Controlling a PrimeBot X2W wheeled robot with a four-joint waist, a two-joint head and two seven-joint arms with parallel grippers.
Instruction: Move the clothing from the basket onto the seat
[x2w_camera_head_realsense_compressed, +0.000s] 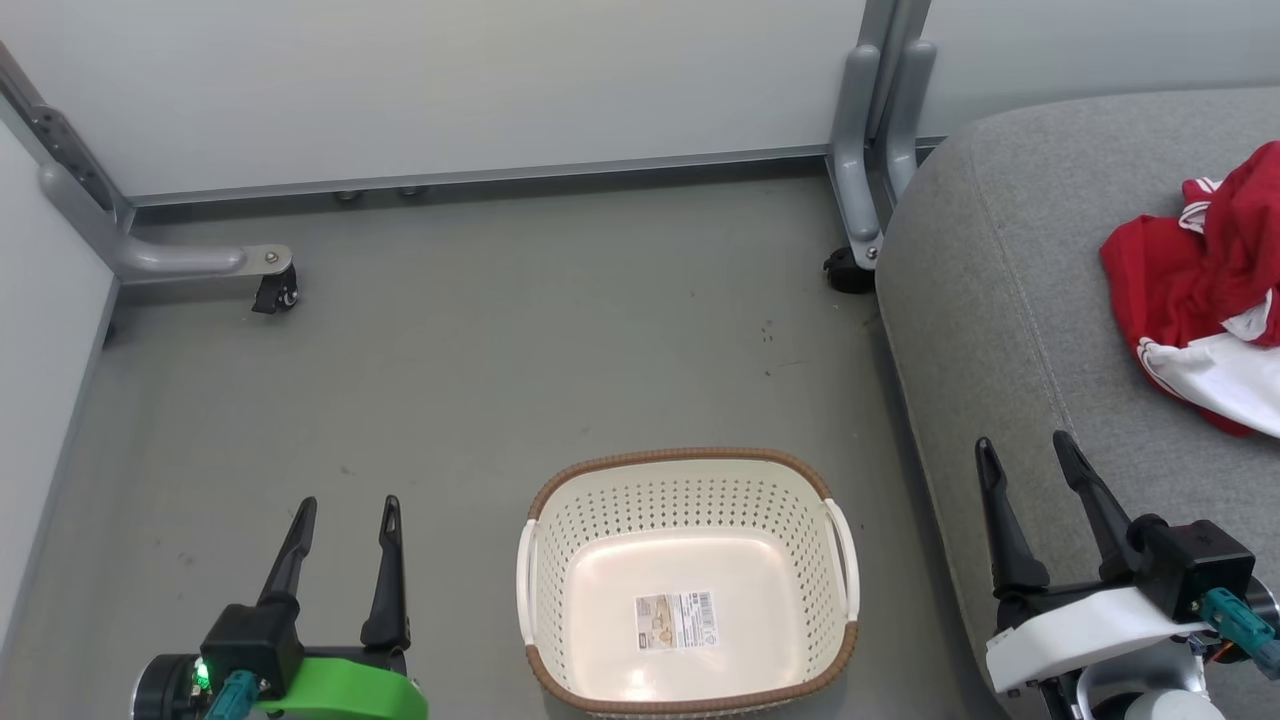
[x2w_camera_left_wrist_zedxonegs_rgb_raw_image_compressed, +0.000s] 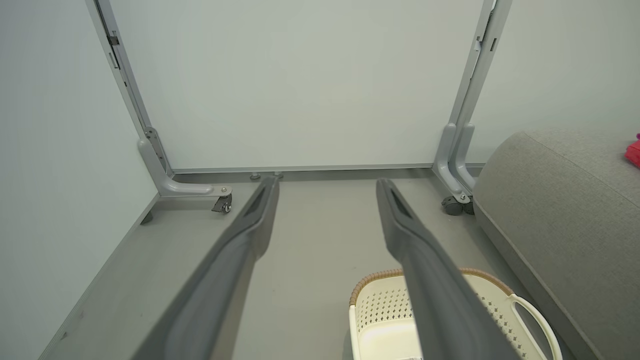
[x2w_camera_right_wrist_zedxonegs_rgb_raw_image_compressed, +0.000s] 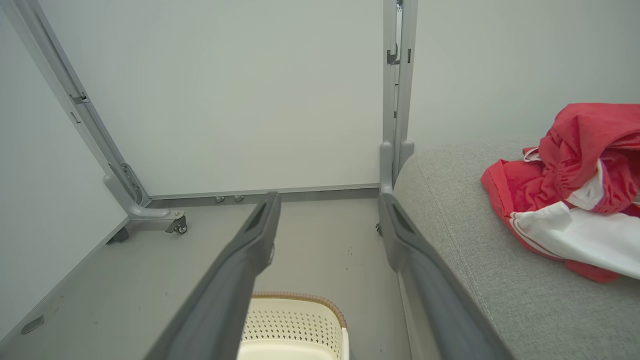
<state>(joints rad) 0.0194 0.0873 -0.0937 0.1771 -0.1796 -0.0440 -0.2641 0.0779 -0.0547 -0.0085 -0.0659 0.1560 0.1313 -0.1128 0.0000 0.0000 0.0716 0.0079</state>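
**Findings.** The basket (x2w_camera_head_realsense_compressed: 688, 456) stands on the floor (x2w_camera_head_realsense_compressed: 450, 380) and is empty. Only a paper label (x2w_camera_head_realsense_compressed: 677, 618) shows on its bottom. The clothing (x2w_camera_head_realsense_compressed: 1190, 290), red with white panels, lies bunched on the seat (x2w_camera_head_realsense_compressed: 1000, 300), to the right of the basket and well apart from it.

**Arms.** The left gripper (x2w_camera_head_realsense_compressed: 349, 505) hangs just left of the basket, jaws spread, with nothing between them. The right gripper (x2w_camera_head_realsense_compressed: 1023, 442) hangs just right of the basket, over the seat's rounded edge, jaws spread and likewise bare.

**Judgement.** The transfer looks complete. What remains is confirming it and standing clear.

**Recommendation.**
- Check the basket's bottom and perforated walls for any remnant.
- Hold both jaws apart and away from the fabric right of the basket, so no fold is snagged and dragged toward the floor.
- Avoid knocking the basket.
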